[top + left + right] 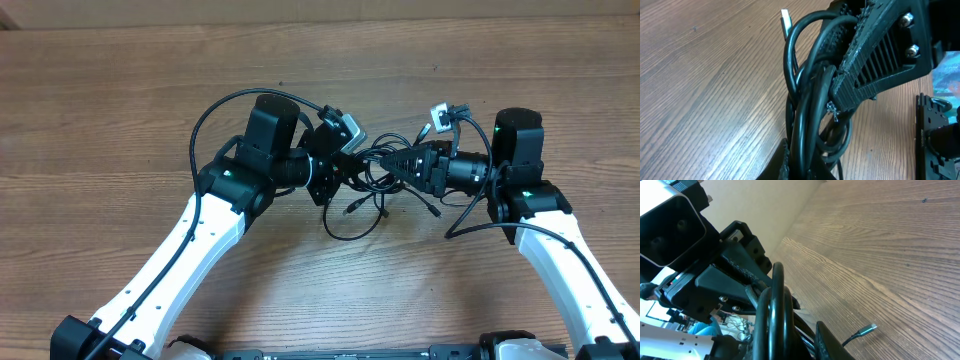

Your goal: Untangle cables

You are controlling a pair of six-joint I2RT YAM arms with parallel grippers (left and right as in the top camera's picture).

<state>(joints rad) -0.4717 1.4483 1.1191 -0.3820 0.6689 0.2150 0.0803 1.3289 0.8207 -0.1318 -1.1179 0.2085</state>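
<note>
A tangle of thin black cables (372,178) hangs between my two grippers above the wooden table, with a loop (350,226) drooping toward the front. My left gripper (338,168) is shut on the bundle from the left. My right gripper (403,165) is slightly open around it from the right. In the left wrist view the cables (807,105) run up from my left jaws (812,170) to the right gripper's ribbed finger (875,60). A silvery plug tip (785,20) sticks up. In the right wrist view the cables (777,310) pass between my right jaws (805,345). A plug tip (867,328) hangs above the table.
The wooden table (120,110) spreads all round. The thicker arm wires (215,110) arc over the left arm and by the right arm (470,215). The left wrist camera housing (675,225) is close to the right wrist camera.
</note>
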